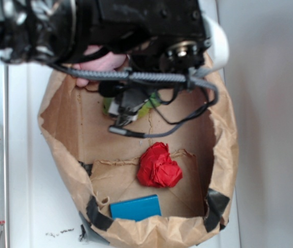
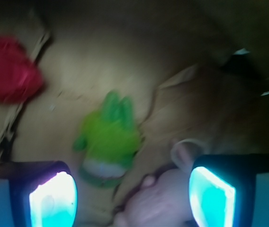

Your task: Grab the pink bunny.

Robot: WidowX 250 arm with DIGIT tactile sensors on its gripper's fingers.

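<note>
The pink bunny (image 2: 159, 204) lies on the brown paper floor, low in the wrist view, between my two fingers and close to the right pad (image 2: 211, 198). In the exterior view a pale pink part of the bunny (image 1: 102, 62) shows at the bag's far edge, mostly hidden under the arm. My gripper (image 2: 132, 195) is open, with the jaws wide apart and not pressing on the bunny. In the exterior view the gripper (image 1: 123, 121) hangs inside the bag at the back.
A green plush frog (image 2: 108, 137) lies just ahead of the fingers and also shows in the exterior view (image 1: 149, 106). A red wad (image 1: 158, 165) sits mid-bag. A blue flat box (image 1: 136, 207) lies at the front. The crumpled brown paper bag wall (image 1: 224, 134) rings everything.
</note>
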